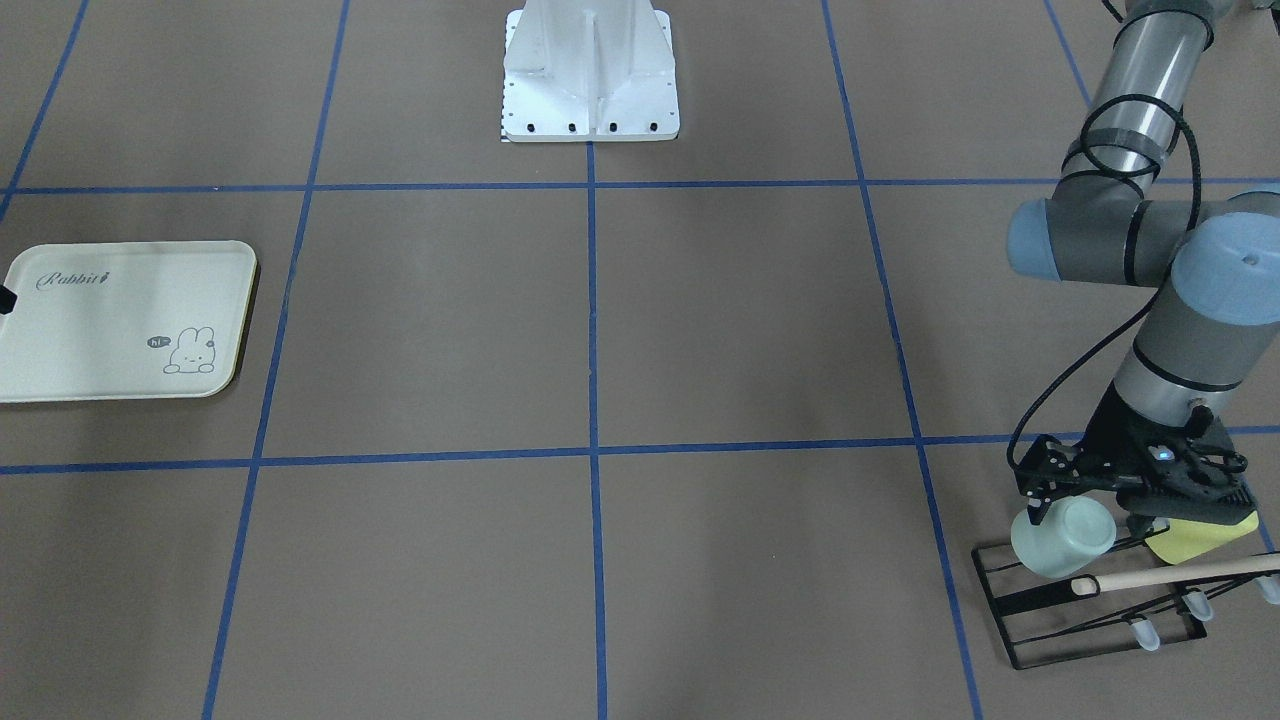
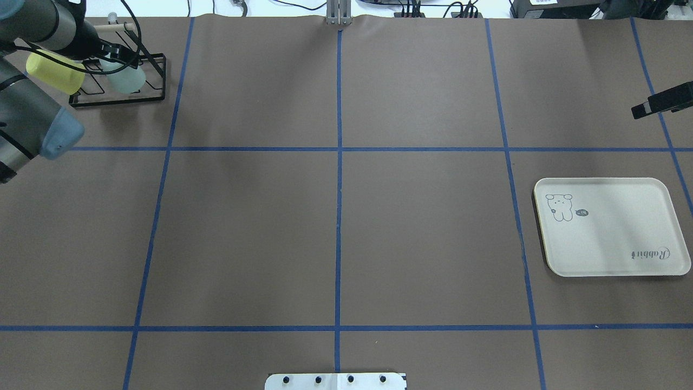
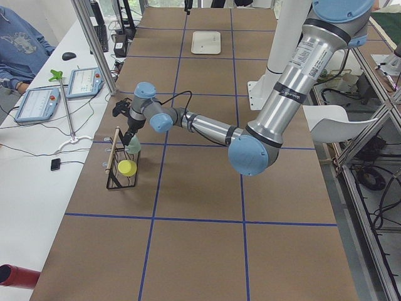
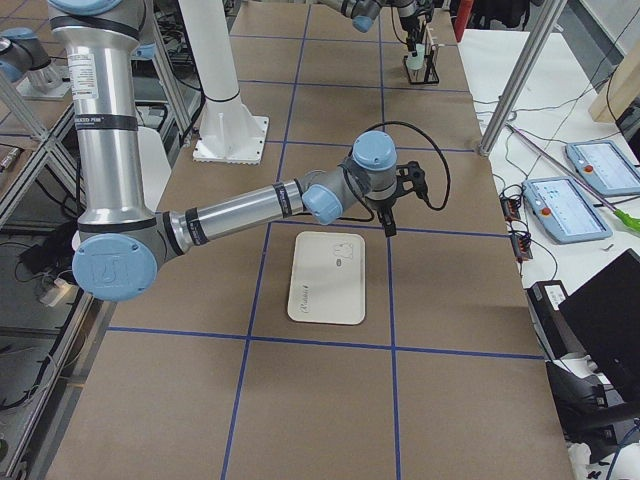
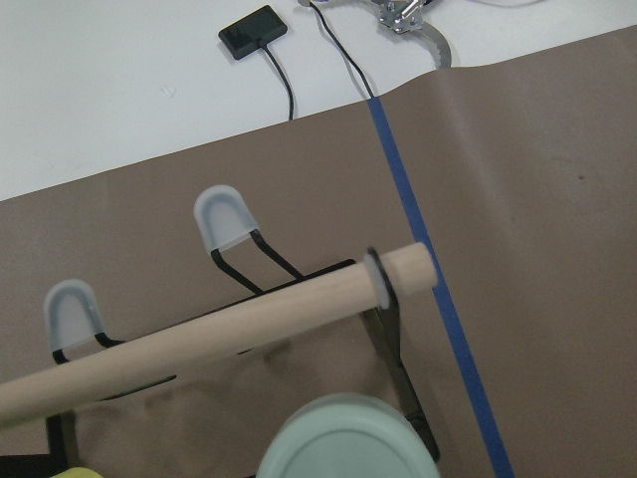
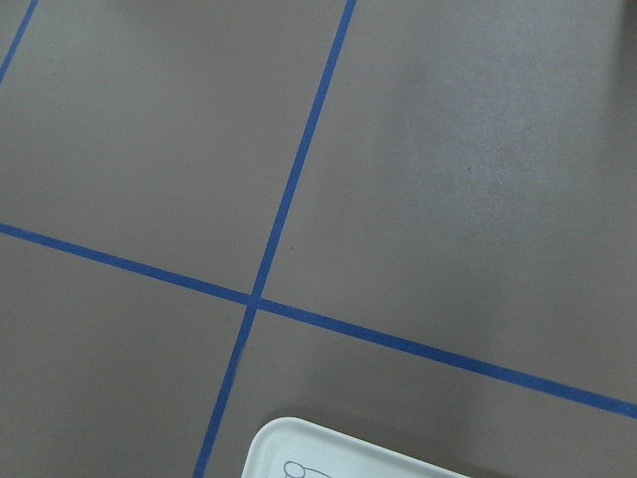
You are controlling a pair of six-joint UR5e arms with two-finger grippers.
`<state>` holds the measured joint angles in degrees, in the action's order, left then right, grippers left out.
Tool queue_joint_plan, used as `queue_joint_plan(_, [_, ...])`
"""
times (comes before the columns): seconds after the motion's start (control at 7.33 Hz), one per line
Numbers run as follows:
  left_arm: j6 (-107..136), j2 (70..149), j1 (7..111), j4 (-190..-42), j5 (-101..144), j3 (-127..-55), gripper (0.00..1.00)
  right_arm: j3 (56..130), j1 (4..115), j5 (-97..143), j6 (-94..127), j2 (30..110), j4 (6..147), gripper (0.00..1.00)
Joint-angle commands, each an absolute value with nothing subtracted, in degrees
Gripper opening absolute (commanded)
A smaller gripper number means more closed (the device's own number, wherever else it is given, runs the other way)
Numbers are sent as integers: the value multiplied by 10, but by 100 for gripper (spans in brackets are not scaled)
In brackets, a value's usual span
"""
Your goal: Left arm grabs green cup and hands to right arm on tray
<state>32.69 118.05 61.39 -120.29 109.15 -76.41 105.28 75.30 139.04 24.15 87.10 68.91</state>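
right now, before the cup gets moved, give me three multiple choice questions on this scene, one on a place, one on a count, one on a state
1. Where is the green cup?
A) on the tray
B) on the black wire rack
C) inside the yellow cup

2. How many cups are in view?
A) one
B) two
C) four

3. What does the tray hold?
A) nothing
B) a cup
C) a spoon

Answers:
1 B: it sits tilted on the rack, beside the yellow cup.
2 B: only the green one and the yellow one show.
3 A: its surface is bare apart from the printed rabbit and script.
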Motion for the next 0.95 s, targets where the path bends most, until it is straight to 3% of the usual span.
queue_joint_plan(0.0, [324, 1183, 606, -1204, 1090, -757, 86, 1053, 753, 1390, 241, 871, 689, 100])
queue_joint_plan(0.14, [323, 1183, 606, -1205, 1090, -758, 70, 1053, 753, 1390, 241, 871, 689, 100])
queue_joint_plan(0.41, [304, 1183, 606, -1203, 1091, -762, 24, 1053, 753, 1390, 241, 870, 689, 100])
queue_joint_plan(0.55, [283, 1182, 607, -1203, 1091, -765, 10, 1054, 753, 1390, 242, 870, 689, 100])
queue_joint_plan(0.82, [282, 1177, 618, -1202, 1095, -794, 7, 1055, 753, 1390, 242, 868, 689, 100])
